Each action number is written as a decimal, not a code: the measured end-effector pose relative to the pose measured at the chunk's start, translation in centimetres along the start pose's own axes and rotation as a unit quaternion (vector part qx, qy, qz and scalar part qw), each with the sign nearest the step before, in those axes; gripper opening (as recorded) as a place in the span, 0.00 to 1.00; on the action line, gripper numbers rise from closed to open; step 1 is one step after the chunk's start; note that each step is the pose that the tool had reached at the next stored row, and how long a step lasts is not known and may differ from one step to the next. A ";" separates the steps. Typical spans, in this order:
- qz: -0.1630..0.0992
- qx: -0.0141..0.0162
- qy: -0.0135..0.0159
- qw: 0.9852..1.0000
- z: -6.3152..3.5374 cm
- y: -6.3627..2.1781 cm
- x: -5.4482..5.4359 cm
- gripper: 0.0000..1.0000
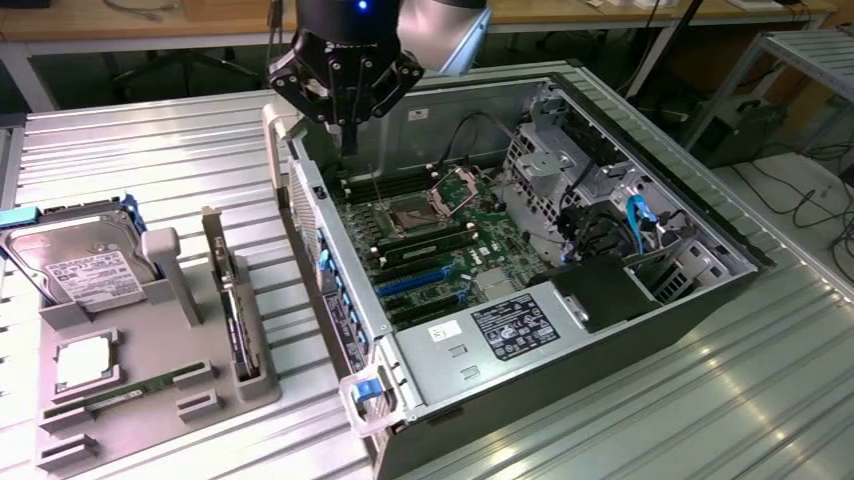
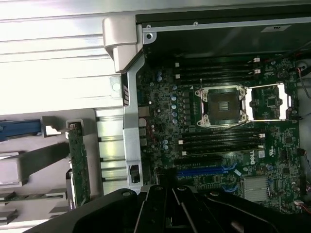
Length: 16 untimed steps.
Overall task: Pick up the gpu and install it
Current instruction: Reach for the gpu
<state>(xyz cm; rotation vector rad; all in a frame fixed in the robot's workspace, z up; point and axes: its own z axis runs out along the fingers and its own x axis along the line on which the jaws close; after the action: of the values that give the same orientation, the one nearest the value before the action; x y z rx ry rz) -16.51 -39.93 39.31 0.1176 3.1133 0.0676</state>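
Observation:
The gpu (image 1: 230, 300) is a green card standing on edge in a slot of the grey holder (image 1: 147, 405) at the exterior view's left, its pale bracket strip at the far end. The wrist view shows the gpu (image 2: 77, 162) beside the case's outer wall. My gripper (image 1: 350, 140) hangs above the far left corner of the open computer case (image 1: 694, 215), well away from the card. Its fingers look shut, with nothing between them. The gripper (image 2: 167, 189) shows as a dark mass at the wrist view's bottom edge, below the motherboard's blue expansion slot (image 2: 204, 171).
On the grey holder there are also a silver hard drive (image 1: 80, 265), a processor (image 1: 83, 360) and a narrow memory stick (image 1: 127, 392). Inside the case lie the motherboard (image 1: 427, 235), the open processor socket (image 2: 221, 104), cables and a drive cage (image 1: 567, 160).

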 end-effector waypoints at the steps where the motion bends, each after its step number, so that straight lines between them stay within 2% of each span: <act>1: 0.000 0.000 0.000 1.000 -0.01 -0.01 0.1 0.11; 16: 0.000 0.000 0.000 1.000 -0.03 -0.13 1.3 0.11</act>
<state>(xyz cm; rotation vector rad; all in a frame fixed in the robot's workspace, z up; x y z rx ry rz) -17.78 -39.97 39.31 0.1176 3.1134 0.0676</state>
